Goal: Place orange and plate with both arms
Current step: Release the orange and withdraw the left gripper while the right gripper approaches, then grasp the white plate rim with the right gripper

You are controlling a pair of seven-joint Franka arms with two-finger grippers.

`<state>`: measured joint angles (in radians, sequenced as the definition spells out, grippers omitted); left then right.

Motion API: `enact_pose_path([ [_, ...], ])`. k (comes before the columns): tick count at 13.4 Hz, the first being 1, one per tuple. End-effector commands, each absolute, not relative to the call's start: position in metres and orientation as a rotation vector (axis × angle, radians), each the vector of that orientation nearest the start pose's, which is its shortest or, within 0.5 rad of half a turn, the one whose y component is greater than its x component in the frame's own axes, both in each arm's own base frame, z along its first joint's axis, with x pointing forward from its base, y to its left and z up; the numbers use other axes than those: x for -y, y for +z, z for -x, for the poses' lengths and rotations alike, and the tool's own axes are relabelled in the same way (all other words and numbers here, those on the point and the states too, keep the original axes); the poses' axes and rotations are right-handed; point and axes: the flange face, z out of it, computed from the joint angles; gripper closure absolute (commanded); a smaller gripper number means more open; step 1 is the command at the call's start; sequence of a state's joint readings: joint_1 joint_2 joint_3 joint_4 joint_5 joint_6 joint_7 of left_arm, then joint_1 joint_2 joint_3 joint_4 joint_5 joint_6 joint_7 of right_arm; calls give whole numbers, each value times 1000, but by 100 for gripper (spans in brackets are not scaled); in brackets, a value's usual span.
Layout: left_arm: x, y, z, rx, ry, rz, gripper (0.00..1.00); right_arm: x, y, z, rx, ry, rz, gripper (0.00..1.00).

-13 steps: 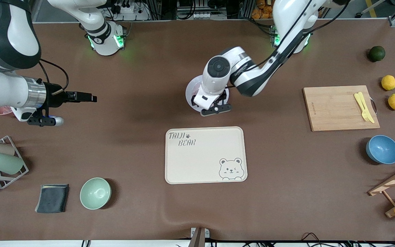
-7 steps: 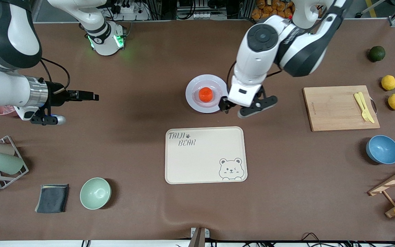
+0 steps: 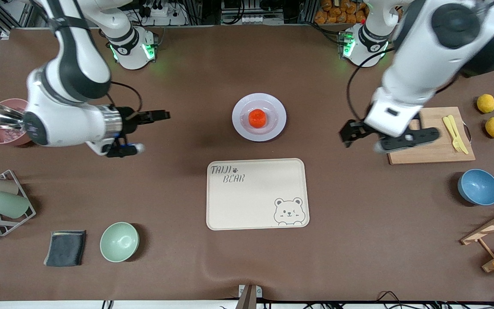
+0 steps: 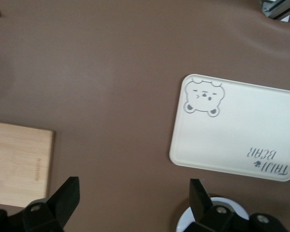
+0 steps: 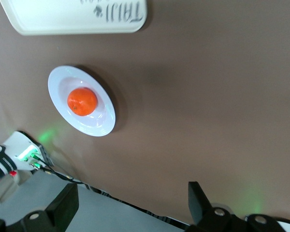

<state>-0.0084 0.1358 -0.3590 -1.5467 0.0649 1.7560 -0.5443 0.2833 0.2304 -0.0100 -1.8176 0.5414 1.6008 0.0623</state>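
Observation:
The orange (image 3: 257,118) sits in the middle of the white plate (image 3: 242,128), on the table farther from the front camera than the bear tray. In the right wrist view the orange (image 5: 82,101) rests in the plate (image 5: 58,83). My left gripper (image 3: 380,139) hangs open and empty over the table at the edge of the cutting board, apart from the plate. The left wrist view shows its gripper (image 4: 133,203) over bare table, with a sliver of plate (image 4: 185,225). My right gripper (image 3: 122,150) is open and empty, over the table toward the right arm's end; its wrist view shows the gripper (image 5: 130,203).
Cream bear tray (image 3: 257,194) lies nearer the camera than the plate. Cutting board (image 3: 423,128) with yellow cutlery (image 3: 455,133), two lemons (image 3: 486,103) and a blue bowl (image 3: 478,186) are at the left arm's end. Green bowl (image 3: 119,241), dark cloth (image 3: 65,247), cup rack (image 3: 2,201) and pink bowl (image 3: 0,133) are at the right arm's end.
The left gripper rose off the plate, uncovering the orange, and swung toward the cutting board. The right arm moved in toward the middle of the table.

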Motion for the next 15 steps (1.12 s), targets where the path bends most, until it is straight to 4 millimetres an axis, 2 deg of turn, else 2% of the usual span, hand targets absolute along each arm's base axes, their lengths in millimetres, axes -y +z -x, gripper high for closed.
enact_pose_path([
  [1, 138, 605, -570, 121, -117, 3171, 0, -248, 359, -516, 160, 718, 2579, 0],
  [3, 95, 607, -574, 9, -90, 3178, 0, -264, 317, -497, 188, 695, 2564, 0],
  [5, 65, 611, -574, -47, -79, 3189, 0, -263, 276, -489, 194, 711, 2498, 0],
  [7, 51, 612, -574, -59, -79, 3186, 0, -263, 243, -485, 190, 758, 2451, 0],
  [10, 32, 614, -570, -63, -54, 3181, 0, -272, 206, -475, 157, 793, 2413, 0],
  [12, 36, 620, -567, -52, -66, 3176, 0, -280, 189, -461, 164, 748, 2380, 0],
  [15, 36, 637, -551, -61, -61, 3170, 0, -300, 174, -437, 149, 702, 2347, 0],
])
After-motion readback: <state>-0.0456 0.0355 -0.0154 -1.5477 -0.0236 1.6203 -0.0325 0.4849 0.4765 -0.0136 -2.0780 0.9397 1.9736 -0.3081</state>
